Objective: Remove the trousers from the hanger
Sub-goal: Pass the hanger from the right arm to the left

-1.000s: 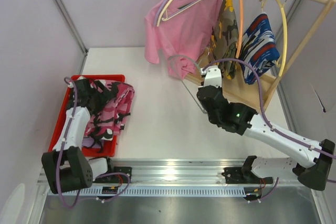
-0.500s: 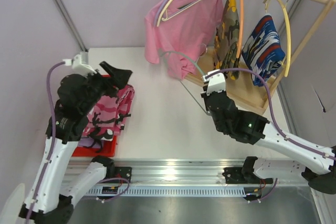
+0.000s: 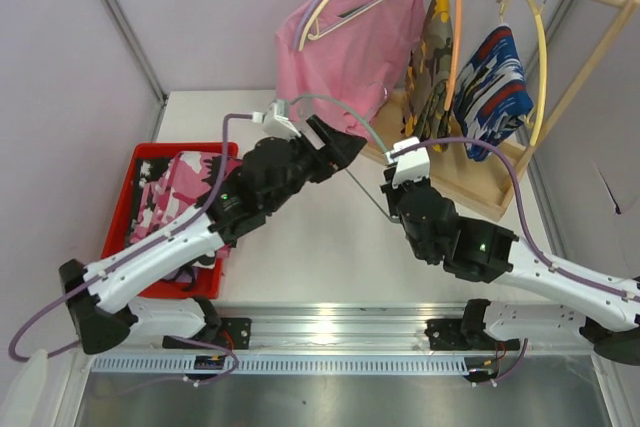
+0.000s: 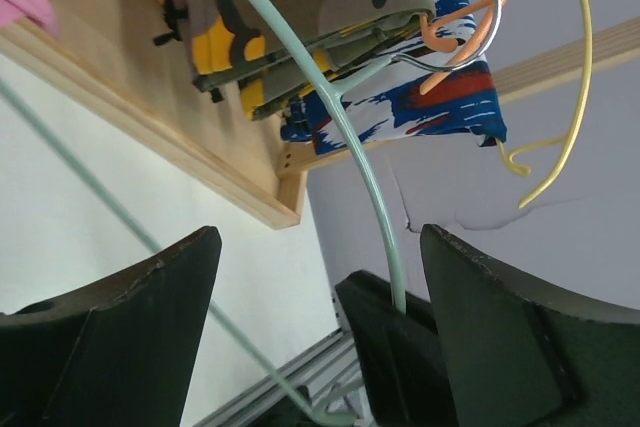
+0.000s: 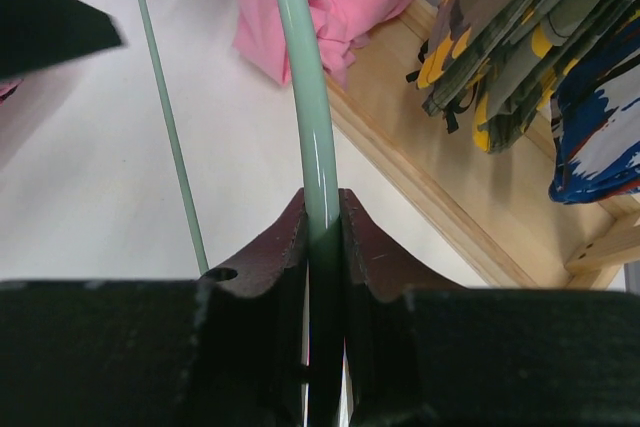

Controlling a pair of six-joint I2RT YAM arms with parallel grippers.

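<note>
My right gripper [image 5: 322, 215] is shut on the rim of an empty pale green hanger [image 5: 300, 67], held over the table centre [image 3: 330, 107]. My left gripper [image 4: 315, 277] is open, with a finger on each side of that hanger [image 4: 350, 147] and not touching it; in the top view it [image 3: 343, 147] is close to the right gripper [image 3: 388, 162]. Pink-and-black camouflage trousers [image 3: 175, 187] lie in the red tray [image 3: 125, 237]. Yellow-olive camouflage trousers [image 3: 432, 57] hang on an orange hanger [image 3: 455, 17]. Blue, white and red trousers [image 3: 490, 77] hang on a yellow hanger [image 3: 540, 37].
A plain pink T-shirt [image 3: 350, 47] hangs on a cream hanger at the left of the wooden rack. The rack's wooden base [image 3: 470, 182] and slanted post [image 3: 580, 77] stand at the back right. Grey walls close in both sides.
My left arm rose from the red tray and swung right to the table centre, leaving the pink camouflage trousers in the tray. My right gripper kept hold of the green hanger, shifting slightly.
</note>
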